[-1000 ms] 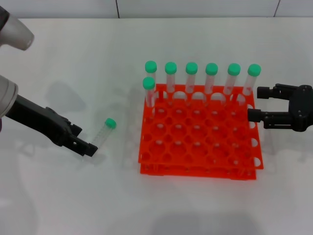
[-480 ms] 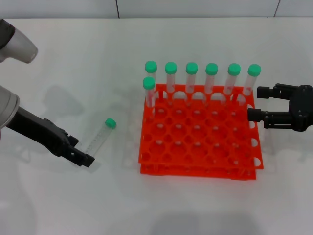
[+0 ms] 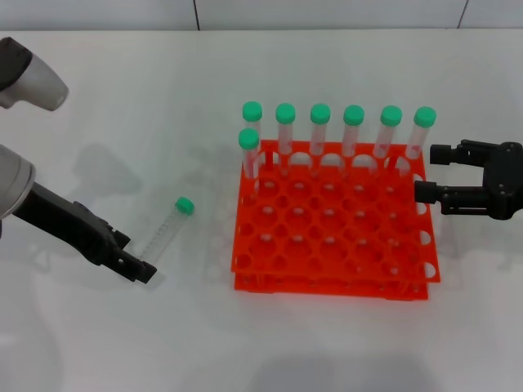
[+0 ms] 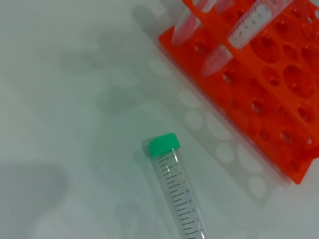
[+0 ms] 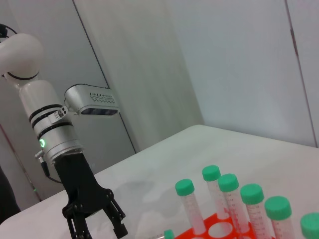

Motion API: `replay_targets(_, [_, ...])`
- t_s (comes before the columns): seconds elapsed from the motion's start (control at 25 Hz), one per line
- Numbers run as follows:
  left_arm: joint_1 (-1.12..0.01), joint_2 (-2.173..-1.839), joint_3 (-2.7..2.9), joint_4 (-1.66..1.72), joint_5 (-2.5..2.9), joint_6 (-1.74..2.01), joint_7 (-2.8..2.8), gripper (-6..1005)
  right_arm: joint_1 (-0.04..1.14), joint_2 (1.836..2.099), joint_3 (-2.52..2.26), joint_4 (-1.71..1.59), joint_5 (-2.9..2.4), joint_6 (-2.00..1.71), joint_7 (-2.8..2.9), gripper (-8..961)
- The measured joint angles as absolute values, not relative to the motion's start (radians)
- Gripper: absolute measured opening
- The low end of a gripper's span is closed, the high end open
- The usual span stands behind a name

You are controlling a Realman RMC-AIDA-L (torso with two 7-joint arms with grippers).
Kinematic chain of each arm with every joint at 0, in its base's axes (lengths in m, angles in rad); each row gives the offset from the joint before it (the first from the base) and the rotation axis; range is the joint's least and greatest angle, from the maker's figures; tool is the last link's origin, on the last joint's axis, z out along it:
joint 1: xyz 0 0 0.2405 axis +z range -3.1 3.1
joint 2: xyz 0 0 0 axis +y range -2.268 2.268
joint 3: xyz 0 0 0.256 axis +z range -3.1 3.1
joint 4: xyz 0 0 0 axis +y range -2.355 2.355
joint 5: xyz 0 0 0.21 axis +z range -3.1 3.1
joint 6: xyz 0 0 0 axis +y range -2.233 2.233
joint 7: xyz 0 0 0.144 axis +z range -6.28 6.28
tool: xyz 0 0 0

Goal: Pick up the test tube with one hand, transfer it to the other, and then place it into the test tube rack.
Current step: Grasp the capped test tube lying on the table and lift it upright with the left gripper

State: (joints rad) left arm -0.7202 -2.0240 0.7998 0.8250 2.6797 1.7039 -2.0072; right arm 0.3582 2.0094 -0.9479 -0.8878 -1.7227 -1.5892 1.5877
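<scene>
The test tube (image 3: 167, 228), clear with a green cap, lies flat on the white table left of the rack, cap pointing away from me. It also shows in the left wrist view (image 4: 175, 191). My left gripper (image 3: 140, 270) hovers just near-left of the tube's bottom end, apart from it. In the right wrist view it (image 5: 97, 230) hangs open and empty. The orange-red test tube rack (image 3: 327, 282) stands mid-table. My right gripper (image 3: 426, 171) is open and empty beside the rack's right edge, near the back corner.
Several green-capped tubes (image 3: 319, 129) stand in the rack's back row and one in the row in front of it at the left; they show in the right wrist view (image 5: 230, 199) too. The rack's corner (image 4: 269, 74) lies beyond the loose tube.
My left gripper has drawn back from the tube's bottom end toward the near-left. The tube lies in the same spot. The right arm has not moved.
</scene>
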Motion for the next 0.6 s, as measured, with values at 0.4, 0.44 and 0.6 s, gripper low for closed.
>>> replay_targets(0.4, [-0.721,-2.023,0.801,0.818,2.681,1.694,-2.007,858,0.356,2.009,-0.953,-0.888,-1.711,-1.59,1.588,827])
replay_targets(0.44, [-0.722,-2.024,0.801,0.814,2.681,1.694,-2.007,856,0.355,2.009,-0.954,-0.889,-1.71,-1.591,1.588,827])
replay_targets(0.6, [-0.723,-2.023,0.801,0.811,2.681,1.688,-2.007,848,0.354,2.009,-0.955,-0.89,-1.71,-1.591,1.588,826])
